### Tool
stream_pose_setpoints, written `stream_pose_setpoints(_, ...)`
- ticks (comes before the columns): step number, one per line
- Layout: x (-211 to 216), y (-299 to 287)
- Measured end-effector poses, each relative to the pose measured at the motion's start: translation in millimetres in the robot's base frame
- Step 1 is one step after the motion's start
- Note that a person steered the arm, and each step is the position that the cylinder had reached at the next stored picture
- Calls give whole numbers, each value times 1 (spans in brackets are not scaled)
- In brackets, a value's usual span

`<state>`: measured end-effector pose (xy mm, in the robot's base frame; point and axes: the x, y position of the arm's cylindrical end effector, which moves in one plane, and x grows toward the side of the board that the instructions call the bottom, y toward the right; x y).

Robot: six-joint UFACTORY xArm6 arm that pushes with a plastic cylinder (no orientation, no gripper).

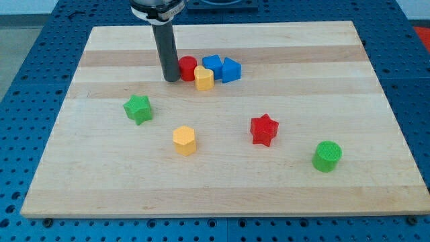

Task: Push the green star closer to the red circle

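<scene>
A: Item one, task pieces?

B: Green star, lying alone toward the view's left on the wooden bench; red circle, near the view's top, at the left end of a tight cluster; the two sit well apart.

A: The cluster's contents?

B: Yellow heart-like block just below-right of the red circle; two blue blocks beside it, shapes unclear.

A: Position of my tip?

B: My tip rests just beside the red circle on its left, well apart from the green star; judged poorly placed to push, since the star must be met from its lower-left to travel up-right.

A: Pincer?

B: None fitted; only a plain rod, so nothing is clenched or released.

A: Remaining stock?

B: Yellow hexagon, red star, green cylinder; all below the star's likely path.
</scene>
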<state>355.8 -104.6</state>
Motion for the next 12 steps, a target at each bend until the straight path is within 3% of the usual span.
stream_pose_setpoints(2, 11, -90)
stream_pose_setpoints(4, 125, -117)
stream_pose_setpoints(6, 126, -111)
stream_pose_setpoints(9, 77, -68)
stream_pose_setpoints(11, 120, -64)
stream_pose_setpoints(12, 112, -48)
